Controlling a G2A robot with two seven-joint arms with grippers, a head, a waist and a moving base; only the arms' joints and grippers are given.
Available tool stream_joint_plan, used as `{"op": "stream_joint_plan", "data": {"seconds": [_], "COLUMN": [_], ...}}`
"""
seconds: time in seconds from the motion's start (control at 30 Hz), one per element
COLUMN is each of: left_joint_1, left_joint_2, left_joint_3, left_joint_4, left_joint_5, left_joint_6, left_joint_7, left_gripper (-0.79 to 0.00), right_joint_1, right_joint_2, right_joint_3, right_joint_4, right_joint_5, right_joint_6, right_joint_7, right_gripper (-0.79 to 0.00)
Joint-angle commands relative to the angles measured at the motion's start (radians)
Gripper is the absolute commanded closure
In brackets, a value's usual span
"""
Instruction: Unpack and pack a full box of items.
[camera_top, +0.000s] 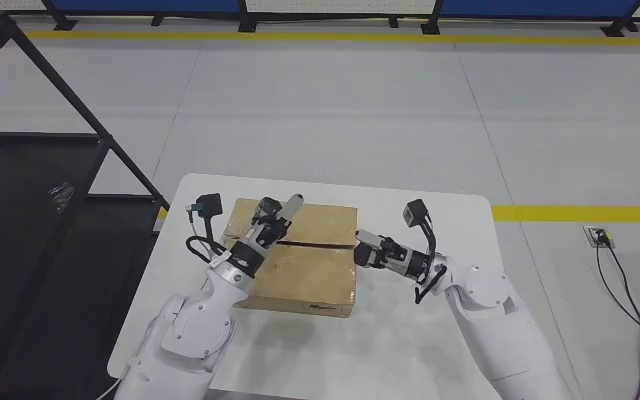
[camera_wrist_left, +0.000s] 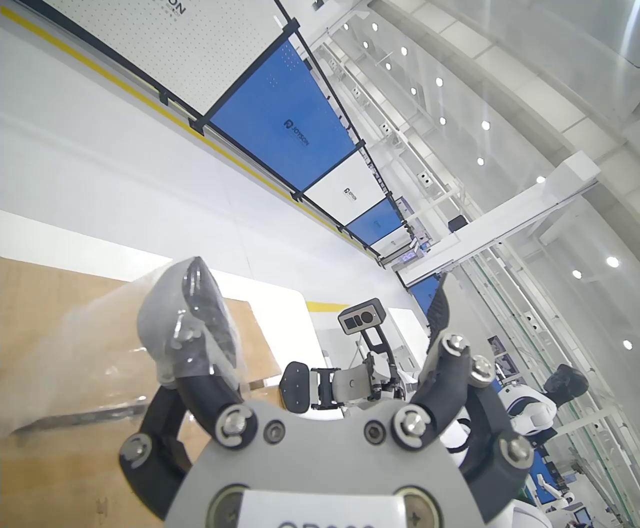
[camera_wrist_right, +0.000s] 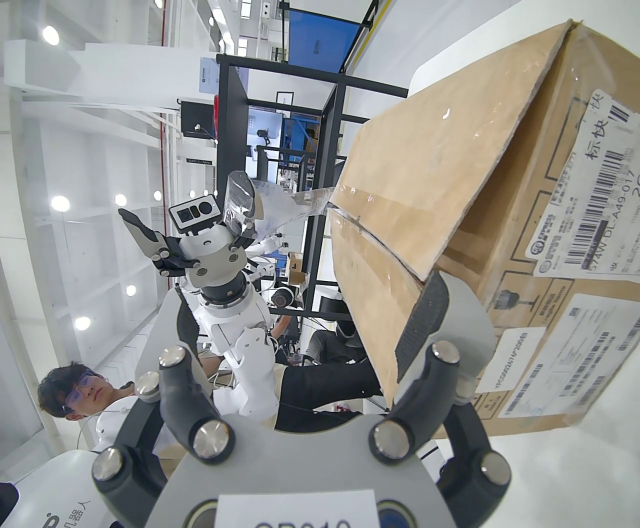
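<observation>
On the white table (camera_top: 430, 330): your box (camera_top: 300, 265) sat near the middle with its top flaps down and printed labels (camera_wrist_right: 585, 215) on one side wall.
Box handling: it was cardboard, stiff at the edges and corners, and the flaps would probably bend. If it was as full as the task says, you should have expected weight and worked the flaps rather than lifted it.
Where to hold: the free flap edges along the centre seam (camera_wrist_right: 370, 235) looked like your best purchase.
Clear tape (camera_wrist_right: 295, 202): a thin strip ran from the seam up to the left gripper (camera_wrist_left: 320, 280). It looked sticky and light, more likely to cling than to drop away.
Left gripper: its jaws were spread above the far part of the box top with nothing pinched between them. The tape was stuck around one finger (camera_wrist_left: 200, 310).
Right gripper (camera_wrist_right: 305, 287): it was spread wide and empty at the end of the box on its own side. One finger (camera_wrist_right: 430, 320) sat at the upper edge by the end of the seam, but you could not tell touching from just beside.
Risk: the clinging tape could have fouled your next grasp.
</observation>
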Motion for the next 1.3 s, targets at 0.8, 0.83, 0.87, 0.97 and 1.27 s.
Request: {"op": "stream_joint_plan", "data": {"seconds": [0.8,0.83,0.87,0.97,1.27], "left_joint_1": [-0.026,-0.028,-0.030,-0.037,-0.069], "left_joint_2": [-0.029,-0.030,-0.032,-0.036,-0.052], "left_joint_3": [0.080,0.084,0.087,0.099,0.144], "left_joint_4": [0.023,0.025,0.028,0.039,0.080], "left_joint_5": [0.040,0.041,0.043,0.045,0.047], "left_joint_6": [-0.023,-0.023,-0.024,-0.023,-0.026], "left_joint_7": [-0.058,-0.061,-0.064,-0.069,-0.086], "left_gripper": [-0.785,-0.785,-0.785,-0.785,-0.785], "right_joint_1": [-0.236,-0.245,-0.251,-0.269,-0.322], "right_joint_2": [0.039,0.041,0.042,0.044,0.054], "right_joint_3": [0.150,0.154,0.157,0.163,0.193], "right_joint_4": [-0.167,-0.170,-0.172,-0.178,-0.207], "right_joint_5": [0.058,0.061,0.063,0.067,0.081], "right_joint_6": [-0.142,-0.144,-0.146,-0.149,-0.167], "right_joint_7": [-0.118,-0.119,-0.120,-0.125,-0.142], "right_gripper": [-0.785,-0.785,-0.785,-0.785,-0.785]}}
